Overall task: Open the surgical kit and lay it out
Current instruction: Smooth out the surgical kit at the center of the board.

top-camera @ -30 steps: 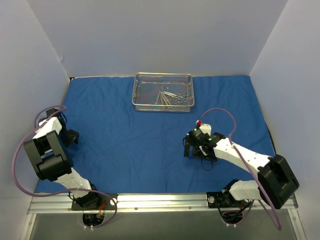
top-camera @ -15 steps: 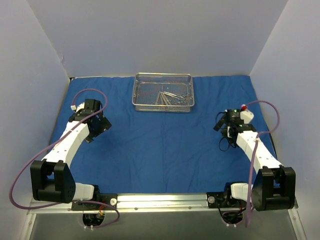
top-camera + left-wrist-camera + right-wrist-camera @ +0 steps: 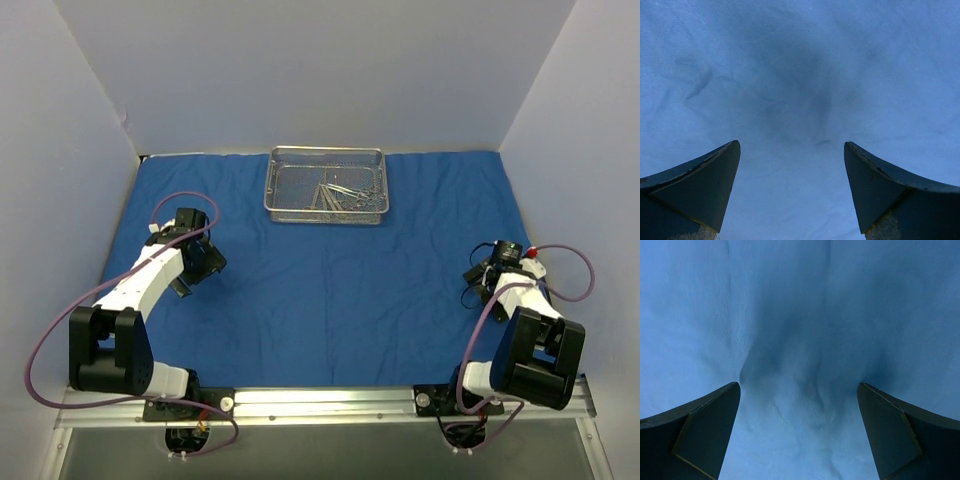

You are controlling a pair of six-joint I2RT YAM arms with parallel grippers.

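The surgical kit (image 3: 330,250) is unwrapped, as we read it. Nearest us its blue cloth wrap (image 3: 330,310) lies spread flat over the table, with only faint creases under the wrist cameras.

The left gripper (image 3: 197,268) hangs low over the left part of the cloth and the right gripper (image 3: 480,283) low over the right part. Both sets of jaws are spread wide and hold nothing.

Further back, at the middle of the far edge, the wire-mesh tray (image 3: 272,185) stands on the cloth. The instruments (image 3: 340,193) lie in its right half, crossing one another in a loose heap; we cannot count them from here.

We judge that the step in hand is the laying out. To do it well, we would:
- send one arm to the tray and take the topmost instrument, so that its neighbours do not snag
- lift it clear of the tray wall
- set each piece on bare cloth, well apart from the others
- keep the fingertips from dragging the cloth into folds
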